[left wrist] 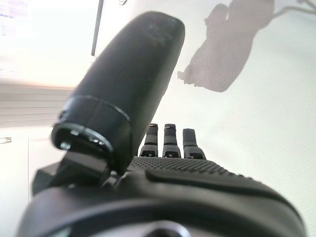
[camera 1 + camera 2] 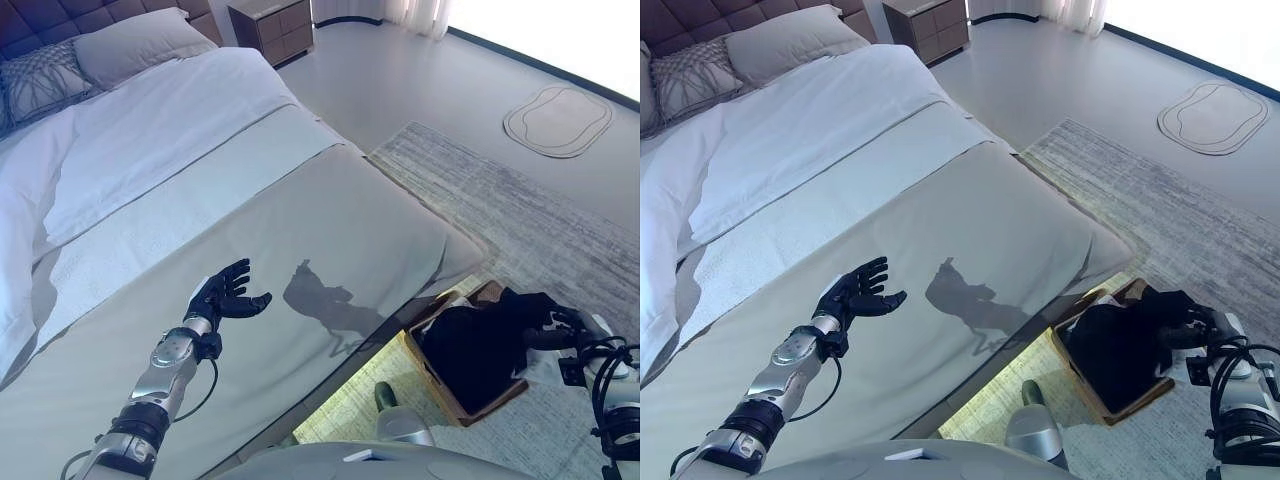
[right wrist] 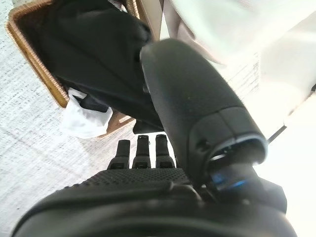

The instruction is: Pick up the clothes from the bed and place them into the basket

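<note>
A brown wicker basket [image 2: 441,389] stands on the rug at the foot of the bed. Black clothes [image 2: 482,343] fill it and hang over its rim, with a white piece [image 3: 83,121] sticking out at one side. My right hand [image 2: 560,327] is open just beside the black clothes, over the basket's right side; its fingers are straight in the right wrist view [image 3: 133,192]. My left hand [image 2: 228,293] is open and empty, held just above the grey bed cover [image 2: 330,210], which also lies past its fingers in the left wrist view [image 1: 197,180].
The bed has a white sheet [image 2: 160,140] and pillows [image 2: 130,45] at its head. A nightstand [image 2: 272,25] stands by the head end. A grey rug [image 2: 520,220] lies beside the bed, and an oval mat [image 2: 557,120] lies on the floor beyond it.
</note>
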Controlling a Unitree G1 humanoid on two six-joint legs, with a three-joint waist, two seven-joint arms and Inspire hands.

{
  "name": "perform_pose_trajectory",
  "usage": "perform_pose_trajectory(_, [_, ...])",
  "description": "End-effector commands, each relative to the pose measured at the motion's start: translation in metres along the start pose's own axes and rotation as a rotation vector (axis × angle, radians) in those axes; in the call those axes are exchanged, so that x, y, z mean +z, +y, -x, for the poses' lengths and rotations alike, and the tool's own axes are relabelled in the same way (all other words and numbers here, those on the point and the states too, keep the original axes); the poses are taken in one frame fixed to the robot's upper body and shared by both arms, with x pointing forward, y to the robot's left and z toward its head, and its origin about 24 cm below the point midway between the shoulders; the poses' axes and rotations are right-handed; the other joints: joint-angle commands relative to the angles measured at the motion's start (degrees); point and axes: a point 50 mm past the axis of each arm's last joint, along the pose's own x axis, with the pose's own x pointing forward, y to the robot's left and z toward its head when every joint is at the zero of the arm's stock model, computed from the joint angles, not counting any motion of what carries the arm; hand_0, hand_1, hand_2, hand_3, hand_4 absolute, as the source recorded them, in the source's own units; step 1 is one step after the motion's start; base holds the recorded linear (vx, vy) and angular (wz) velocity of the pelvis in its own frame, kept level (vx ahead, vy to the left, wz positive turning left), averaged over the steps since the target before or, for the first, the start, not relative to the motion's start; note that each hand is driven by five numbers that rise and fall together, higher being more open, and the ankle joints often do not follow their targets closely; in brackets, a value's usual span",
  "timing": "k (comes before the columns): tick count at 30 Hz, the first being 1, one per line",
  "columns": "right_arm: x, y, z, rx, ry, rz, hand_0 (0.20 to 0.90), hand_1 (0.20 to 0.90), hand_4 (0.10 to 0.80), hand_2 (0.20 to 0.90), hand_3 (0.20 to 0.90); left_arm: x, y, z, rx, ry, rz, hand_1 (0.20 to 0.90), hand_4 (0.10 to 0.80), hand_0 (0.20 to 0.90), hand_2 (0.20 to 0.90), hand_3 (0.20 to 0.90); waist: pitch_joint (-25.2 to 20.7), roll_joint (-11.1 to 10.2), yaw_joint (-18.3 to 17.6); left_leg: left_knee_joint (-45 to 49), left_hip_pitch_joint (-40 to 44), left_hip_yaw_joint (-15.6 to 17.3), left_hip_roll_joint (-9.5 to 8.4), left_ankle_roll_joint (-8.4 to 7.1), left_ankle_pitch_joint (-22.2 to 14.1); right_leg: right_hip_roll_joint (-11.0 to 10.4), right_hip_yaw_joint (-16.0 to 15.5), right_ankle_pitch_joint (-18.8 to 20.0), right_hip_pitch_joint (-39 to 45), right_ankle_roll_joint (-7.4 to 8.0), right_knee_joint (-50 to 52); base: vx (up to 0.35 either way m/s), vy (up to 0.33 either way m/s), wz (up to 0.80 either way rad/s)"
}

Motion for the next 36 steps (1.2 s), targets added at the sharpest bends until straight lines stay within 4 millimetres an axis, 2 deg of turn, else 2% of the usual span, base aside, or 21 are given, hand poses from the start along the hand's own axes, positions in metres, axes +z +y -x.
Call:
perform_pose_trajectory(1, [0.056, -0.029, 0.001, -0.135, -0.251, -0.113, 0.900, 0.900, 0.800, 0.900, 0.900, 0.043, -0.003, -0.010, -0.025, -0.187, -0.032, 0.900, 0.800, 0.900, 0.900, 0.900, -1.5, -2.3, 1.1, 6.6, 1.9, -3.4, 0.34, 1.15, -9.8, 0.4, -2.7, -1.0, -5.1, 0.83, 5.1, 0.000, 0.000, 0.00])
perform_pose_trajectory(10, [0.059, -0.007, 0.008, -0.108, -0.313, -0.152, 0.900, 0.900, 0.800, 0.900, 0.900, 0.031, -0.003, -0.005, -0.029, -0.160, -0.020, 0.900, 0.800, 0.900, 0.900, 0.900, -1.7, -2.2, 0.8, 6.3, 2.3, -3.4, 0.36, 1.20, -9.5, 0.5, -2.6, -1.2, -4.7, 0.70, 5.2, 0.007, 0.002, 0.00])
perform_pose_trajectory(16, [0.071, 0.020, 0.021, -0.087, -0.404, -0.166, 0.900, 0.900, 0.800, 0.900, 0.900, 0.024, -0.006, -0.003, -0.024, -0.149, 0.011, 0.900, 0.800, 0.900, 0.900, 0.900, -1.7, -2.3, 0.9, 5.2, 2.5, -4.0, 0.23, 1.24, -8.6, 0.6, -3.1, -1.5, -4.1, 0.73, 5.4, 0.000, 0.000, 0.00])
perform_pose_trajectory(19, [0.064, 0.026, 0.022, -0.122, -0.348, -0.139, 0.900, 0.900, 0.800, 0.900, 0.900, 0.022, -0.007, -0.002, -0.014, -0.146, 0.020, 0.900, 0.800, 0.900, 0.900, 0.900, -1.8, -2.4, 1.0, 4.9, 2.3, -4.3, 0.19, 1.23, -8.3, 0.8, -3.2, -1.7, -3.9, 0.76, 5.5, -0.002, 0.006, 0.05])
perform_pose_trajectory(23, [0.046, 0.026, 0.019, -0.180, -0.213, -0.085, 0.900, 0.900, 0.800, 0.900, 0.900, 0.019, -0.006, -0.001, 0.008, -0.144, 0.024, 0.900, 0.800, 0.900, 0.900, 0.900, -1.6, -2.8, 1.5, 4.6, 1.9, -4.6, 0.18, 1.27, -7.9, 0.9, -3.5, -2.1, -3.6, 0.71, 5.5, -0.013, 0.004, 0.16])
perform_pose_trajectory(25, [0.028, 0.014, 0.013, -0.248, -0.080, 0.042, 0.900, 0.900, 0.800, 0.900, 0.900, 0.018, -0.001, 0.001, 0.014, -0.136, 0.017, 0.900, 0.800, 0.900, 0.900, 0.900, -1.7, -3.0, 2.1, 4.4, 1.9, -4.7, 0.15, 1.20, -7.8, 0.9, -3.9, -2.2, -3.3, 0.70, 5.3, -0.010, -0.001, 0.05])
perform_pose_trajectory(26, [0.014, -0.002, 0.010, -0.297, 0.010, 0.171, 0.900, 0.900, 0.800, 0.900, 0.900, 0.018, 0.002, 0.002, 0.014, -0.132, 0.008, 0.900, 0.800, 0.900, 0.900, 0.900, -1.7, -3.1, 2.5, 4.3, 1.9, -4.6, 0.24, 1.12, -7.7, 0.9, -4.2, -2.0, -3.1, 0.76, 5.2, 0.000, 0.000, 0.00])
perform_pose_trajectory(28, [-0.001, -0.031, 0.009, -0.359, 0.124, 0.442, 0.900, 0.900, 0.800, 0.900, 0.900, 0.020, 0.005, 0.003, 0.011, -0.130, -0.007, 0.900, 0.800, 0.900, 0.900, 0.900, -1.6, -3.4, 3.1, 4.3, 1.9, -4.6, 0.33, 1.03, -7.6, 0.8, -4.8, -1.8, -2.7, 0.80, 4.9, -0.001, -0.027, 0.07])
perform_pose_trajectory(33, [-0.002, -0.082, 0.008, -0.325, 0.344, 0.985, 0.900, 0.900, 0.800, 0.900, 0.900, 0.029, 0.008, 0.002, -0.019, -0.145, -0.037, 0.900, 0.800, 0.900, 0.900, 0.900, -1.5, -4.1, 4.9, 5.0, 1.4, -5.0, 0.54, 0.76, -7.3, 0.4, -5.9, -1.7, -2.3, 0.92, 4.7, -0.013, -0.029, 0.09])
perform_pose_trajectory(36, [-0.004, -0.091, 0.009, -0.315, 0.395, 1.032, 0.900, 0.900, 0.800, 0.900, 0.900, 0.037, 0.005, -0.001, -0.045, -0.153, -0.050, 0.900, 0.800, 0.900, 0.900, 0.900, -1.6, -4.5, 5.5, 5.1, 1.2, -5.2, 0.74, 0.66, -7.0, 0.3, -6.2, -1.5, -2.0, 0.98, 4.4, -0.011, -0.029, 0.07])
